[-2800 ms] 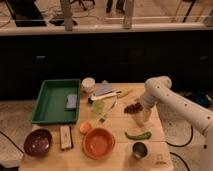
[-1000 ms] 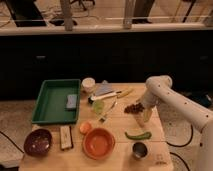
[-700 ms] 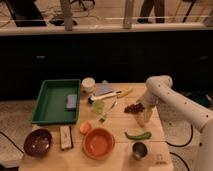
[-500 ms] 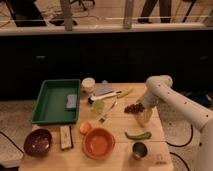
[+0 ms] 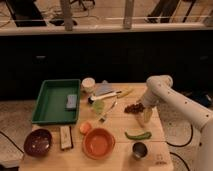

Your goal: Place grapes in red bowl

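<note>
The grapes (image 5: 133,108) are a small dark red-purple bunch lying on the wooden table (image 5: 120,125), right of centre. My gripper (image 5: 143,114) hangs from the white arm (image 5: 160,90) and is low over the table at the right end of the bunch, touching or almost touching it. The red bowl (image 5: 98,143) is wide, orange-red and empty. It stands near the front edge, to the left of and nearer than the grapes.
A green pepper (image 5: 137,135) and a small steel cup (image 5: 139,149) lie between the grapes and the front edge. A dark purple bowl (image 5: 38,142) is at the front left. A green tray (image 5: 54,105) holds a sponge (image 5: 72,101). Utensils and a green lid (image 5: 99,106) lie mid-table.
The arm and gripper have barely moved and stay by the grapes. The grapes lie in about the same spot. Nothing else has moved.
</note>
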Robot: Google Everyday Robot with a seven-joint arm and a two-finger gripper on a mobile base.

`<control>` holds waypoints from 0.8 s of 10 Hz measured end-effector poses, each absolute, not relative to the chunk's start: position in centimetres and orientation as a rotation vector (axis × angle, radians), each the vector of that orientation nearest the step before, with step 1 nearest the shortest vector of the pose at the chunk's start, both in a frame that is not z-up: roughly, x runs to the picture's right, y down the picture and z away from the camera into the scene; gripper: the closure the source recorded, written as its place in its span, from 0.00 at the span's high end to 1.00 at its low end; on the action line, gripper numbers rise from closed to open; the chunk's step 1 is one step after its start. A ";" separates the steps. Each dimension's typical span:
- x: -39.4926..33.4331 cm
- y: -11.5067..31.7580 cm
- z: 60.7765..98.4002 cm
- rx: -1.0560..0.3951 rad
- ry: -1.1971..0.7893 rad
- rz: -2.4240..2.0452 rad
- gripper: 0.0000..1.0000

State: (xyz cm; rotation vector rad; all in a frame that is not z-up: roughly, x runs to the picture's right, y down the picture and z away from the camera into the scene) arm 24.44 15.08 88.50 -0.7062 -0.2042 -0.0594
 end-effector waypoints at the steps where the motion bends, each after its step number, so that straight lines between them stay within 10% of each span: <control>1: 24.5 15.1 88.5 -0.708 -0.204 -0.057 0.80; 8: 24.3 15.1 88.3 -0.723 -0.202 -0.039 0.80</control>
